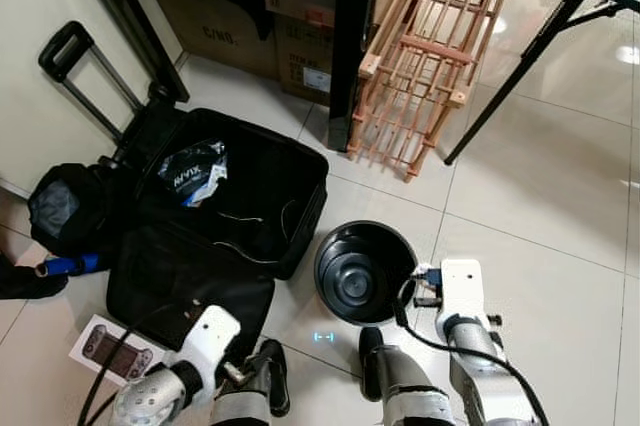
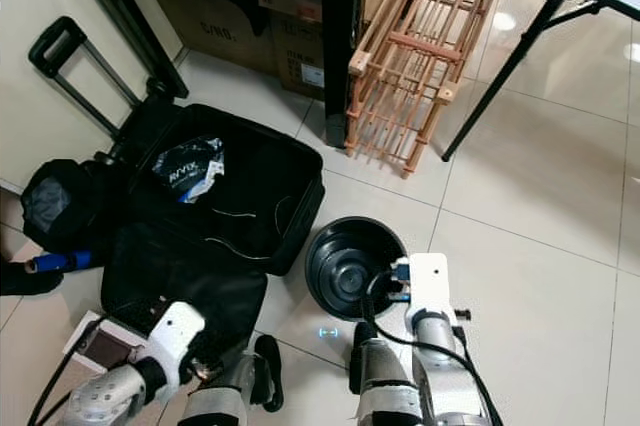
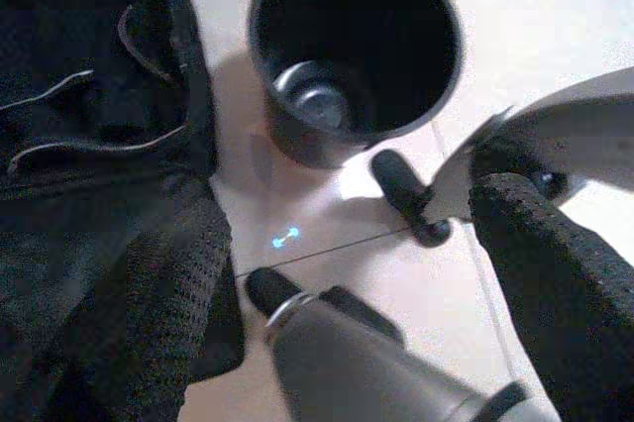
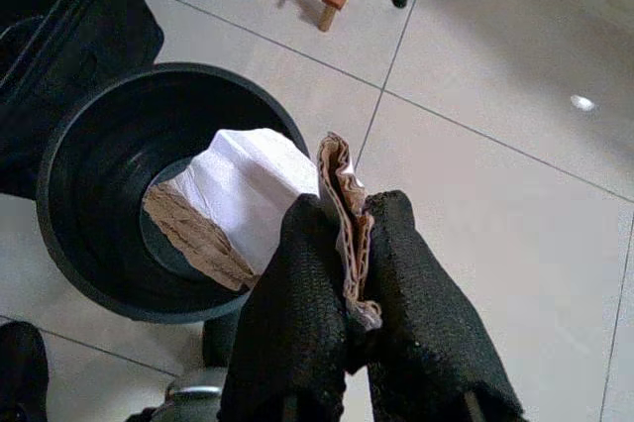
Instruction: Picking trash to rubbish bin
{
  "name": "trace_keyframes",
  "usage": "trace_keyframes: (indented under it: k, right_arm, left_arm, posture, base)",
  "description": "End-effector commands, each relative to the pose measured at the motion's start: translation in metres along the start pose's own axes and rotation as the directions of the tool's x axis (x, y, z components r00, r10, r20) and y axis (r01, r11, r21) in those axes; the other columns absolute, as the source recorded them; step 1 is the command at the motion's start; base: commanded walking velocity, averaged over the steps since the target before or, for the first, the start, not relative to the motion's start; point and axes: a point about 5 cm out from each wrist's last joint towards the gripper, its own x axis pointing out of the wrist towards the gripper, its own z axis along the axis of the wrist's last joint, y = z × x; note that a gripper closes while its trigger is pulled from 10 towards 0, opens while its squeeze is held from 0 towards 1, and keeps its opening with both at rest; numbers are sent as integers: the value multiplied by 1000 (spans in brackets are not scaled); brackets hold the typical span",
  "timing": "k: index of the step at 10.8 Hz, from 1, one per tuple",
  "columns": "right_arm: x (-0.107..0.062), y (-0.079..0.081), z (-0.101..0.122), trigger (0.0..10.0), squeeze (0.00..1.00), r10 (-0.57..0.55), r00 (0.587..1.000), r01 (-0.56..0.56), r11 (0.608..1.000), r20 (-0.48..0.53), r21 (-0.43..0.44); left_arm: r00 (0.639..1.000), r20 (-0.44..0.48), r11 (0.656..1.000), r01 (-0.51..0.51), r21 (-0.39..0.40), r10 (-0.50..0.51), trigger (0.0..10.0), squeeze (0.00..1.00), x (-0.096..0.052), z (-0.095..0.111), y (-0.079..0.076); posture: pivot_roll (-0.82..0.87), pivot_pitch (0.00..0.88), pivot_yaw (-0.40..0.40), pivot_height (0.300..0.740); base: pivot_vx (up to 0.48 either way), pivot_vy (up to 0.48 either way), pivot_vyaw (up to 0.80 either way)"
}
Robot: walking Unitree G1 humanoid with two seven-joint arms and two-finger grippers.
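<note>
A round black bin [image 1: 363, 271] stands on the tiled floor just in front of me, beside an open suitcase. In the right wrist view my right gripper [image 4: 342, 219] is shut on a crumpled piece of white and brown paper trash [image 4: 248, 194], which hangs over the bin's [image 4: 89, 145] open mouth. My right arm [image 1: 460, 316] sits at the bin's right side. My left gripper [image 3: 347, 209] is open, its fingers [image 3: 168, 293] spread wide and well above the floor by the suitcase's near edge. The left arm [image 1: 195, 351] is at the lower left.
An open black suitcase [image 1: 235, 211] lies left of the bin with a black-and-white packet [image 1: 195, 176] inside. A wooden rack [image 1: 430, 56], cardboard boxes [image 1: 300, 36] and a table leg [image 1: 520, 66] stand behind. A black backpack [image 1: 65, 206] and a flat box [image 1: 110, 351] lie at the left.
</note>
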Motion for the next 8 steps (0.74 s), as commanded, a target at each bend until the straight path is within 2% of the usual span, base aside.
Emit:
trace_keyframes:
  k: [1,3,5,8]
  right_arm:
    - [-4,0,-16,10000,0,9,998,-9,1000,-55,-11]
    - [-4,0,-18,10000,0,13,998,-13,1000,-59,-13]
    - [-3,1,-18,10000,0,20,998,-21,1000,-61,-13]
    - [-4,-1,-21,10000,0,16,998,-17,1000,-67,-14]
  left_arm:
    - [998,2,998,56,-40,-56,10000,0,-2,-3,-11]
    - [992,44,991,119,-64,-117,10000,0,5,7,-21]
    - [979,26,977,202,-62,-200,10000,0,13,5,-30]
    - [973,-5,971,231,-55,-231,10000,0,13,1,-30]
  posture:
    - [69,379,10,740]
    - [68,381,9,740]
    - [60,379,8,740]
    - [56,381,11,740]
  base:
    - [0,0,0]
    - [0,0,0]
    - [0,0,0]
    - [0,0,0]
